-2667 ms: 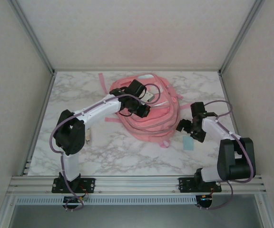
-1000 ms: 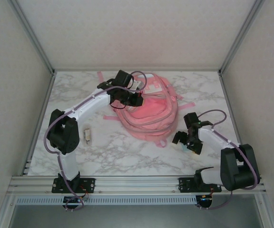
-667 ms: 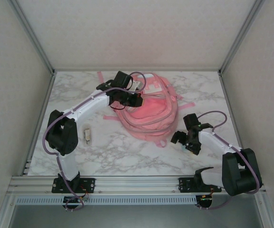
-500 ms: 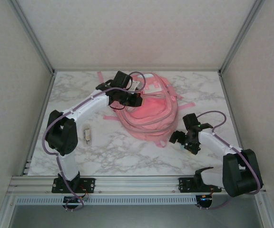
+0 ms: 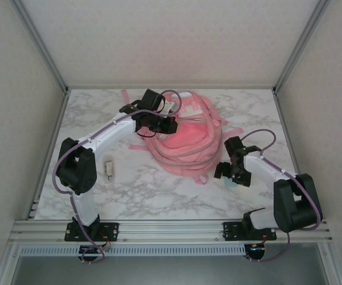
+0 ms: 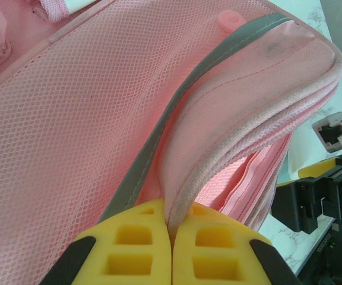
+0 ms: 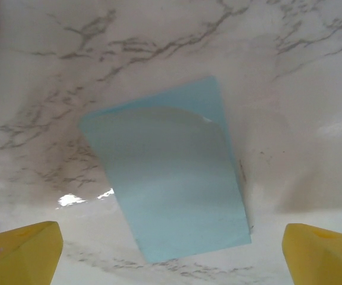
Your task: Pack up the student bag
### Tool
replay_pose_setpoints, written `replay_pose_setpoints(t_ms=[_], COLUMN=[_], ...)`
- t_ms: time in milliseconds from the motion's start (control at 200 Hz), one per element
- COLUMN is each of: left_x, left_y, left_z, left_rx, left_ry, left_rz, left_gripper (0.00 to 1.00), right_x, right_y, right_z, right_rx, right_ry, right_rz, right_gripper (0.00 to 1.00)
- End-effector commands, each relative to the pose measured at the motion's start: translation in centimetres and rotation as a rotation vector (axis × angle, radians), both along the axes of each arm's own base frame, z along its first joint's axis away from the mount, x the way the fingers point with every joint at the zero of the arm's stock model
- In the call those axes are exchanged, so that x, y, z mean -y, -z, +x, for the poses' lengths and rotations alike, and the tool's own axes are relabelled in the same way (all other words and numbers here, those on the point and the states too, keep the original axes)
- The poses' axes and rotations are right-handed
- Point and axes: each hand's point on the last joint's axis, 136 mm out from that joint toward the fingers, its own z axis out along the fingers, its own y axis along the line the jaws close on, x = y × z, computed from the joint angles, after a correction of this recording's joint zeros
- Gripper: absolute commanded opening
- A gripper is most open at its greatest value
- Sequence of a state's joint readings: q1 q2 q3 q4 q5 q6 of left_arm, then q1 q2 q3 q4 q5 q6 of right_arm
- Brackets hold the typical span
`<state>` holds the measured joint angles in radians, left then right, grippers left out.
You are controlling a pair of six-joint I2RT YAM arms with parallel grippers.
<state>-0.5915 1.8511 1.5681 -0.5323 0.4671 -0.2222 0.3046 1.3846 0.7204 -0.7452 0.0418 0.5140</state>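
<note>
The bag (image 5: 186, 148) lies flat in the middle of the worktop (image 5: 159, 199), between the two arms, and is the biggest thing there. Its long axis seems to run on a diagonal, from far left to near right. Which end is the top I cannot tell for sure, though a small loop at the near end hints that the top faces the arms.

Far left, a small item (image 5: 108, 168) sits alone on the worktop, well apart from the bag and too small to name.

Next, the left end effector (image 6: 171, 234) has its yellow pads pressed together on the pink lip (image 6: 186, 190) of the bag beside the zip (image 6: 260, 172). The fabric rises from the pads in a taut fold. I judge this grip is there to lift the lip and hold the mouth open, and the gap faces right, toward the other arm.

On the right, the right end effector (image 7: 171, 248) hangs low with its fingers spread wide on either side of a pale blue card (image 7: 171, 190). The card lies flat on the worktop just beside the bag's near right edge. The straddle looks like the set-up for picking the card up and feeding it into the open mouth.
</note>
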Motion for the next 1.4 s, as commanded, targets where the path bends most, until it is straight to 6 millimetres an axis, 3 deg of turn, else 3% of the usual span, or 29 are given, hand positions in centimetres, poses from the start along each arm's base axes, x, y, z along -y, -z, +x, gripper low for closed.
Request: replay_pose_setpoints(t_ms=[0,110,345,546,701,876,1011,1121,1236,1396], left_x=[-1.6,-1.7,-1.6,-1.6,-1.5,-1.1,-0.8,-0.5,-0.4,-0.4], left_y=[-2.0,-1.9,-2.9,-4.2,-5.2,-6.4,-7.2,-7.5,-8.1,-9.0], left_z=[0.7,0.9,1.3,1.5,1.8,2.2,2.5,2.7,2.8,2.6], left_rx=[0.029,0.031,0.048,0.072,0.085,0.095,0.107,0.104,0.109,0.128], left_ry=[-0.054,-0.065,-0.074,-0.08,-0.086,-0.085,-0.086,-0.085,-0.09,-0.101], left_rz=[-0.017,-0.016,-0.04,-0.068,-0.105,-0.143,-0.165,-0.181,-0.199,-0.227], left_gripper=[0.0,0.0,0.0,0.0,0.0,0.0,0.0,0.0,0.0,0.0], right_x=[0.1,-0.2,0.1,0.5,0.0,-3.6,-7.9,-10.8,-14.1,-17.2], right_y=[0.4,1.1,1.9,1.1,-2.5,-8.7,-13.2,-15.8,-16.9,-15.4], right_z=[0.0,-0.6,-1.1,-0.9,0.2,3.2,6.5,9.4,11.8,13.7], right_rx=[-0.009,-0.029,-0.057,-0.036,0.04,0.2,0.324,0.396,0.417,0.363], right_ry=[-0.028,-0.016,0.011,0.025,0.028,0.01,-0.026,-0.072,-0.124,-0.132], right_rz=[-0.022,-0.003,-0.019,-0.044,-0.008,0.199,0.423,0.509,0.556,0.54], right_gripper=[0.91,0.81,0.5,0.45,0.45,0.47,0.47,0.47,0.47,0.47])
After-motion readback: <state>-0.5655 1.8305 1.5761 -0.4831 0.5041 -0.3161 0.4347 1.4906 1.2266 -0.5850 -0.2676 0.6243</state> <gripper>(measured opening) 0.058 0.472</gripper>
